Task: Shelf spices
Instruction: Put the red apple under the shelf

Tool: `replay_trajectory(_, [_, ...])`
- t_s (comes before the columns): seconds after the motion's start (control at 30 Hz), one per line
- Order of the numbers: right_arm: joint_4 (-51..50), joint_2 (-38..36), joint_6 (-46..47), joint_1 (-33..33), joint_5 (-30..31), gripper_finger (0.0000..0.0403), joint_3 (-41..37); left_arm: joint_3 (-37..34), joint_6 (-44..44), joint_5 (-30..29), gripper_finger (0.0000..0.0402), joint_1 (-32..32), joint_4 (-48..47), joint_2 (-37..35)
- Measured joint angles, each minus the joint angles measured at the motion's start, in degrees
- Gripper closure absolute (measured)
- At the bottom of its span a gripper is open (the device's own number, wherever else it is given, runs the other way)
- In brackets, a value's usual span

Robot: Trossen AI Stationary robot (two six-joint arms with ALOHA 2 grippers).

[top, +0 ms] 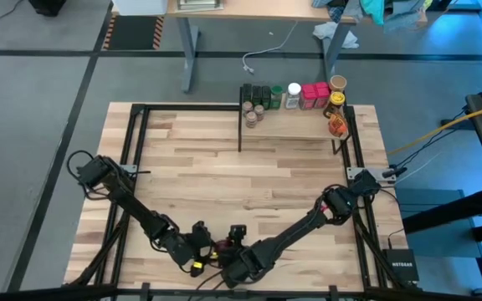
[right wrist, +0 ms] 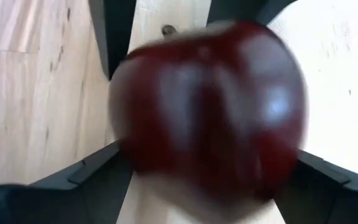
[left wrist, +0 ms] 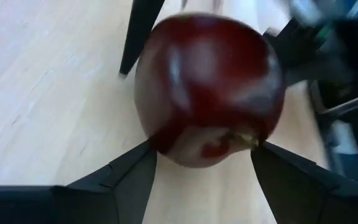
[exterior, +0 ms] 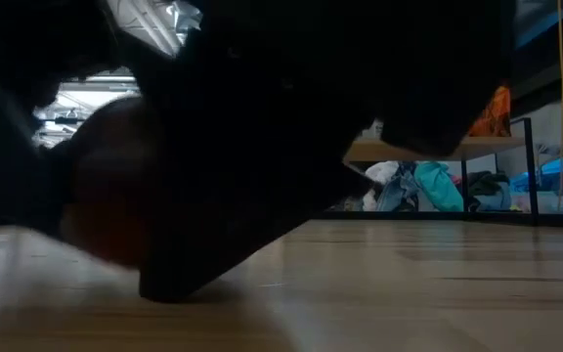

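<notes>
Dark red apple just above tabletop at six o'clock edge, flanked by both pincers: left pincer spread wide round it, right pincer likewise, from opposite sides. Contact unclear. Farther off, at one o'clock: shelf carrying spices in a row.

Apple wedged between both tools, mid-table open

Dark red apple just above pale plank counter, grey floor around, second desk beyond, bundled cloth behind
</notes>
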Motion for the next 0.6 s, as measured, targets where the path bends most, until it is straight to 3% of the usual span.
replay_trajectory(0.33, [2.6,0.1,0.3,0.5,0.6,0.0068,-0.2,2.5,-0.8,2.0,0.0147,-1.0,-5.2,-5.7])
replay_trajectory(0.6, [3.7,0.3,0.4,0.5,2.0,0.0068,-0.2,2.8,-1.0,1.8,0.0147,-0.4,-6.7,-5.8])
